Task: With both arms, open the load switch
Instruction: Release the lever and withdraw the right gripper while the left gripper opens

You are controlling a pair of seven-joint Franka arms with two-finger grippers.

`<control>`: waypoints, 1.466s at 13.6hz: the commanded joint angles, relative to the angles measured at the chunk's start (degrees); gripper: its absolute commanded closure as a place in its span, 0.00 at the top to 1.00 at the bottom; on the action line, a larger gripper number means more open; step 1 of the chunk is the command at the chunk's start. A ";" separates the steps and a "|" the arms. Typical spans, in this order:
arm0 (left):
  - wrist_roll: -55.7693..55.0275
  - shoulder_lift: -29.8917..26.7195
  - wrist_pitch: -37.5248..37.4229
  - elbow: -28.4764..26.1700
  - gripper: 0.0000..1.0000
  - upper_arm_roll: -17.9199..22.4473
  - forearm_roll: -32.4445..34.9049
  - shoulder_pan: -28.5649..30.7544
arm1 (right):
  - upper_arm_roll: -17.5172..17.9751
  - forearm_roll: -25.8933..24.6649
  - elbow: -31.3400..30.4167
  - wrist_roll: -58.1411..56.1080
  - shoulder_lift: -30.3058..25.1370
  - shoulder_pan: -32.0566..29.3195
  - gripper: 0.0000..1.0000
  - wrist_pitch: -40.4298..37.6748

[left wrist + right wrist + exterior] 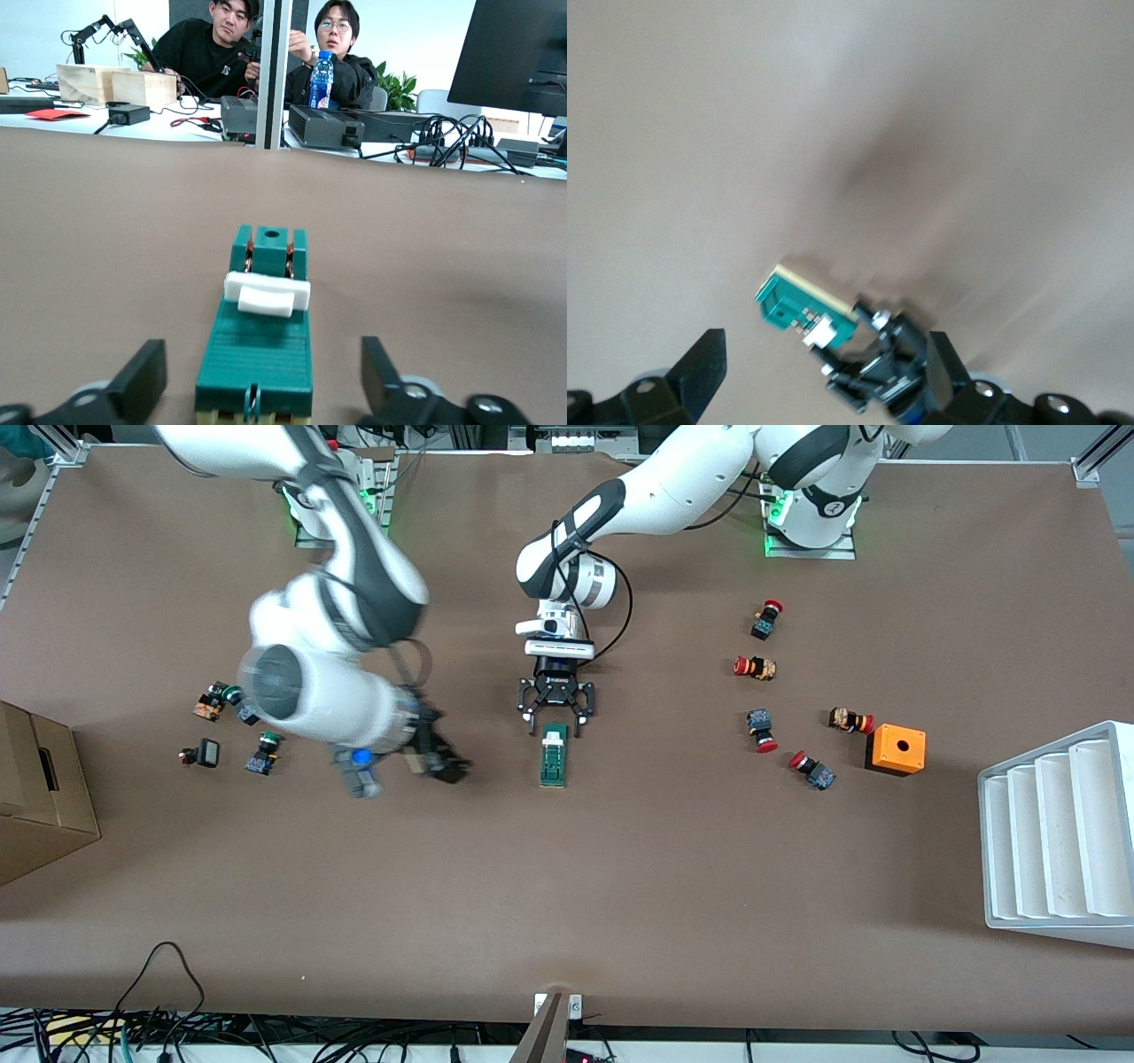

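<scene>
The load switch (554,755) lies flat mid-worktop, gripped by nothing: left gripper (556,716) jaws apart astride its end, right gripper (440,760) jaws apart beside it, so the work looks finished.

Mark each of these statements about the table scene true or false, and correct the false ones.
1. The load switch lies flat on the table. True.
2. The left tool is clamped shut on the load switch. False: its fingers stand open on either side of the switch's end, with a gap showing.
3. The orange box sits toward the left arm's end of the table. True.
4. The right tool holds the load switch. False: it is open and empty, beside the switch toward the right arm's end.
5. The red-capped buttons lie inside the white tray. False: they lie on the table near the orange box.
</scene>
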 commanded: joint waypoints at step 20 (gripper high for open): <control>63.66 -7.21 -5.87 6.50 1.00 -48.02 -41.35 43.26 | -0.22 -17.92 -12.98 -76.21 -25.95 -19.68 1.00 -12.14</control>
